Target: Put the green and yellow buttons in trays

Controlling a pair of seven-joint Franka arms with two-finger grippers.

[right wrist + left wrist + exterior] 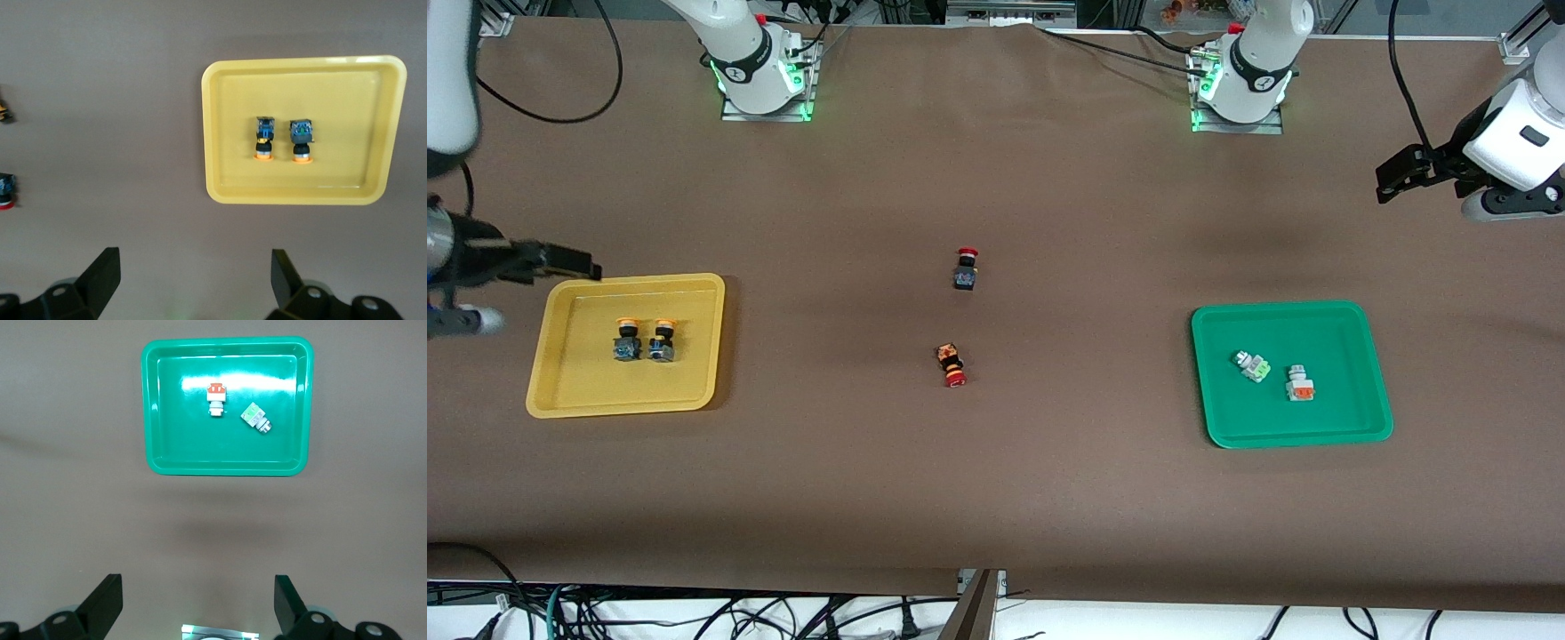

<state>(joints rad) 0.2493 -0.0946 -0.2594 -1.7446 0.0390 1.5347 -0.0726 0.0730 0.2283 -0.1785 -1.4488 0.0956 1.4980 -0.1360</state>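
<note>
The yellow tray lies toward the right arm's end of the table. In it lie two yellow-capped buttons side by side, also in the right wrist view within the tray. The green tray lies toward the left arm's end. It holds a light-green button and an orange one, also in the left wrist view. My right gripper is open and empty by the yellow tray's corner. My left gripper is open and empty over bare table.
Two red-capped black switches sit mid-table: both on their sides, one nearer the front camera. Both show at the edge of the right wrist view. Cables run along the table's edges.
</note>
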